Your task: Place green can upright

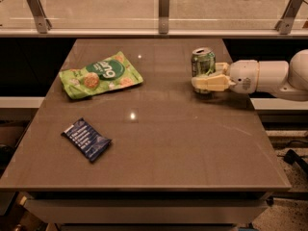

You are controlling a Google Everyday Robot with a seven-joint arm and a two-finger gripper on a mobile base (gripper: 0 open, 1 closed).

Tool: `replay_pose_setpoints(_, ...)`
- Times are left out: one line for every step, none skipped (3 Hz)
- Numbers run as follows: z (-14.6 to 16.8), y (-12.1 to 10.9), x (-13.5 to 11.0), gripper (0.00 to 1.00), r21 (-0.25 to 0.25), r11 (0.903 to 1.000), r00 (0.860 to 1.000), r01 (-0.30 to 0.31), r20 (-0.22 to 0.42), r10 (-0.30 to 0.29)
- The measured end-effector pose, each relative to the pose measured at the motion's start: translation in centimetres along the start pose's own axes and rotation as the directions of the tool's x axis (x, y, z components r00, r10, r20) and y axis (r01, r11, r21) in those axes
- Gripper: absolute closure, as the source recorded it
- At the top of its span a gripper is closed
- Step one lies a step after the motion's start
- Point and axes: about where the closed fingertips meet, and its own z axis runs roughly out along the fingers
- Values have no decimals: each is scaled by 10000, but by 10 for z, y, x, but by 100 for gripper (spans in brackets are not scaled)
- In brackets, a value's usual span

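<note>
The green can (202, 61) stands upright at the right side of the brown table (159, 143), its silver top facing up. My gripper (205, 76) reaches in from the right on a white arm (269, 77) and is shut on the can. One pale finger (208, 83) crosses in front of the can's lower part. The other finger (222, 67) shows just behind the can on the right. I cannot tell whether the can's base touches the table.
A flat green snack bag (100, 74) lies at the back left of the table. A dark blue packet (86, 139) lies at the front left. A glass railing with metal posts (164, 11) runs behind the table.
</note>
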Motion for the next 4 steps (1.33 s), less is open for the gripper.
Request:
replay_pose_setpoints(-1, 0, -3, 83, -2, 10000, 10000, 0, 0, 0)
replay_pose_setpoints(0, 0, -3, 59, -3, 10000, 10000, 0, 0, 0)
replay_pose_setpoints(0, 1, -3, 35, -7, 10000, 10000, 0, 0, 0)
replay_pose_setpoints(2, 2, -4, 13, -59, 10000, 10000, 4, -3, -4)
